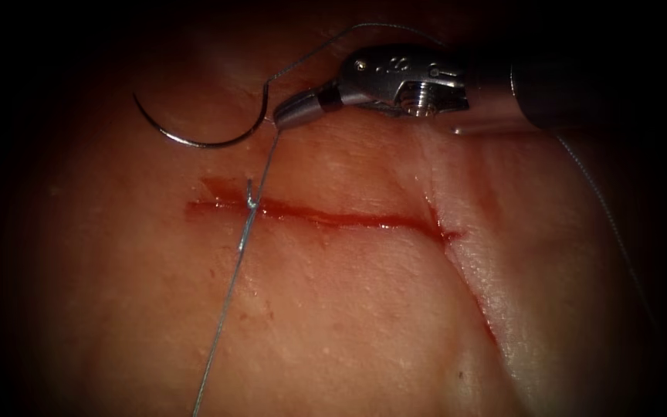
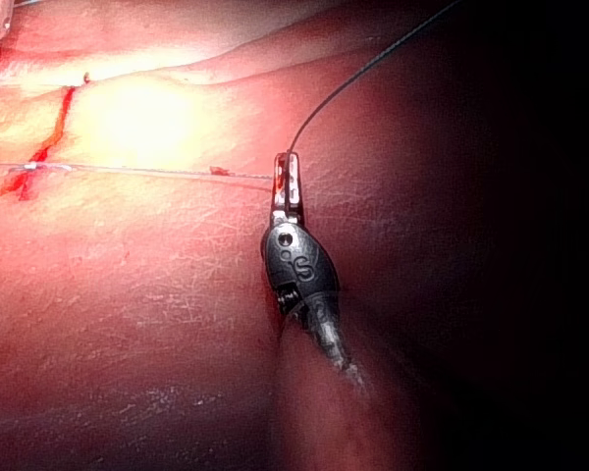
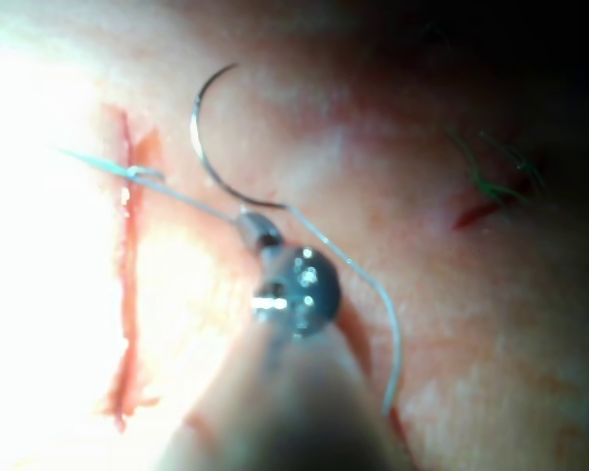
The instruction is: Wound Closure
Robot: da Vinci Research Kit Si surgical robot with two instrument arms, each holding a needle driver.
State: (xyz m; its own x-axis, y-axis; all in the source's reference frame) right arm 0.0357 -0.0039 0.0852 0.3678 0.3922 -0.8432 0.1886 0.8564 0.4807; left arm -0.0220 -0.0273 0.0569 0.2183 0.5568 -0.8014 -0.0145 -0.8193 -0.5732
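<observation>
The cut [image 1: 333, 218] runs across the tissue [image 1: 349, 324] with red fluid along it. The curved needle [image 1: 202, 146] lies free on the tissue above the cut's left end, not in the tissue. My right tool [image 1: 278, 117] is shut on the thread right beside the needle's tail end. From there the thread [image 1: 235, 270] drops through the cut near its left end and runs on downward. In the left wrist view my left tool [image 2: 290, 177] is shut on the thread [image 2: 128, 172], which stretches to the cut [image 2: 54, 128]. The right wrist view shows the right tool [image 3: 253, 228], needle [image 3: 196, 147] and cut [image 3: 128, 255].
Slack thread [image 1: 611, 224] arcs from the needle's tail over the right tool and down the right side. A pale fold [image 1: 472, 286] slants down from the cut's right end. Green cut ends of thread [image 3: 491, 177] lie by a second red mark [image 3: 476, 211].
</observation>
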